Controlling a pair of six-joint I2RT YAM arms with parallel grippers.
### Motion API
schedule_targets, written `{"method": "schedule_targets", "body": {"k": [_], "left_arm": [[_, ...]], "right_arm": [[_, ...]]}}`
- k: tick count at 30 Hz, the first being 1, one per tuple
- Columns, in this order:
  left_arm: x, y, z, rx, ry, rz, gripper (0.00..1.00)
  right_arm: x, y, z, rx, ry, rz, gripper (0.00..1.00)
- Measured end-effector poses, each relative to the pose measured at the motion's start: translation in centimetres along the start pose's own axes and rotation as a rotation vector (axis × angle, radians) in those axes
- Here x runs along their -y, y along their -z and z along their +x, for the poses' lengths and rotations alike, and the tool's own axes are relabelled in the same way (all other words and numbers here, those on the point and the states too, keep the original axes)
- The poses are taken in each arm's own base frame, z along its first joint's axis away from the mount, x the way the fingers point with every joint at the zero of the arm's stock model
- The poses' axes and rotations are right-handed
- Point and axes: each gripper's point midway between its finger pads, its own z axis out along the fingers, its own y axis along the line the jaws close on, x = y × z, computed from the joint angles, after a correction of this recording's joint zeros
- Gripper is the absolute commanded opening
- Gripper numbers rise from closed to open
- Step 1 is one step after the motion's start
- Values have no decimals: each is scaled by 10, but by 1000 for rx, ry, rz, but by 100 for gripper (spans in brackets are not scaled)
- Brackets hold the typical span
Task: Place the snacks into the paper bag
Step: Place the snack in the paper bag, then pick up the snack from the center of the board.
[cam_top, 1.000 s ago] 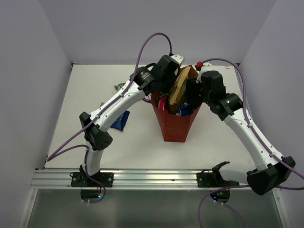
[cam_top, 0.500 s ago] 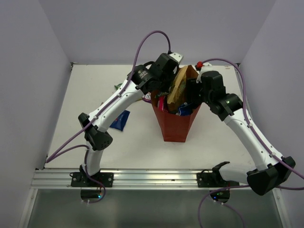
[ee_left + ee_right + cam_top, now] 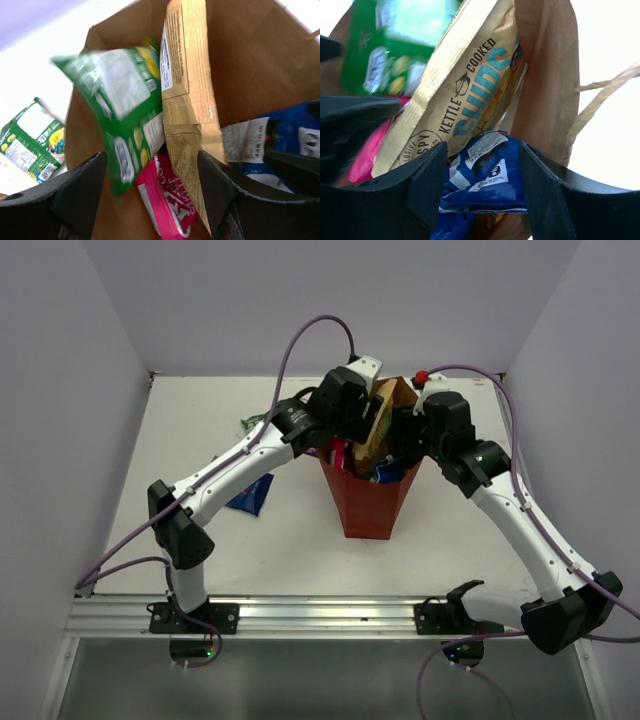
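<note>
The red-brown paper bag stands upright mid-table, its brown inside filling both wrist views. Inside lean a tan-brown chips packet, a pink packet and a blue-and-white packet. A small green packet is blurred, loose in the bag's mouth above the pink one. My left gripper hangs open over the mouth, touching nothing. My right gripper is open at the bag's right side, the blue packet lying between its jaws. Another green packet lies on the table outside.
A blue packet lies on the table left of the bag, under the left arm. A green packet lies further back left. A small red object sits on the right arm's wrist. A twine handle sticks out to the right.
My left gripper has opened and let go of the green packet, which now drops blurred into the bag. The left arm's elbow swung left. The right arm has not moved.
</note>
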Motion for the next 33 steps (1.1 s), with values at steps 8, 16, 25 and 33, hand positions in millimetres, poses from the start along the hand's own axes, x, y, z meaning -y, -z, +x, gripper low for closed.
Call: {"method": "schedule_targets", "body": {"k": [8, 16, 25, 33], "left_arm": [[-13, 65, -33, 173, 120, 37, 74], [-40, 112, -15, 281, 195, 10, 75], [-98, 138, 24, 328, 285, -186, 83], [-170, 101, 117, 186, 337, -418, 78]], "right_arm": [[-1, -3, 1, 6, -3, -7, 63], [-3, -4, 0, 11, -5, -15, 62], [-2, -6, 3, 8, -4, -13, 62], [-2, -6, 5, 7, -3, -13, 62]]}}
